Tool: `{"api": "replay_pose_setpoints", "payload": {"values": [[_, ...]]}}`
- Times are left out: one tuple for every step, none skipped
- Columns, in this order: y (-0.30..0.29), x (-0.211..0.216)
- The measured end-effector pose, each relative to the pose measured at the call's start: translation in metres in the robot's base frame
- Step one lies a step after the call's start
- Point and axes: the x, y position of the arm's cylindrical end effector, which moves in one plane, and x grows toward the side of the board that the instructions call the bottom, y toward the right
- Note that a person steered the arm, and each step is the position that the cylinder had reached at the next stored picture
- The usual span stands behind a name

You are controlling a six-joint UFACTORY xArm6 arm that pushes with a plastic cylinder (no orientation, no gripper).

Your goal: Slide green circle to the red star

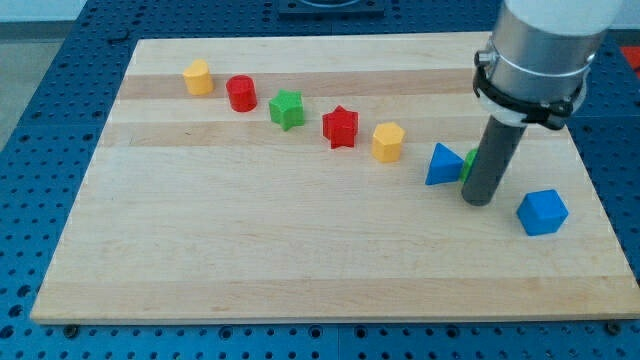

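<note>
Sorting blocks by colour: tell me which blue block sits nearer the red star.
The blue triangle, left of my tip; the blue cube lies farther right from the red star.

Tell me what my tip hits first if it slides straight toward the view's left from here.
Likely the green block, mostly hidden behind my tip and apparently touching it. The blue triangle sits just beyond, then the yellow block. Depth is unclear, so contact is uncertain.

place: lab bench | evidence: wooden board (300, 260) resting on blue perforated metal table (40, 120)
</note>
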Motion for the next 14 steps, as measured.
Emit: {"api": "replay_pose_setpoints", "payload": {"values": [[0.000,-0.021],[0.000,-0.045],[0.001,-0.057],[0.030,-0.047],[0.078,-0.043],[0.097,-0.052],[0.085,-0.060],[0.067,-0.074],[0.050,-0.076],[0.029,-0.076],[0.016,-0.080],[-0.002,-0.086],[-0.020,-0.090],[-0.036,-0.096]]}}
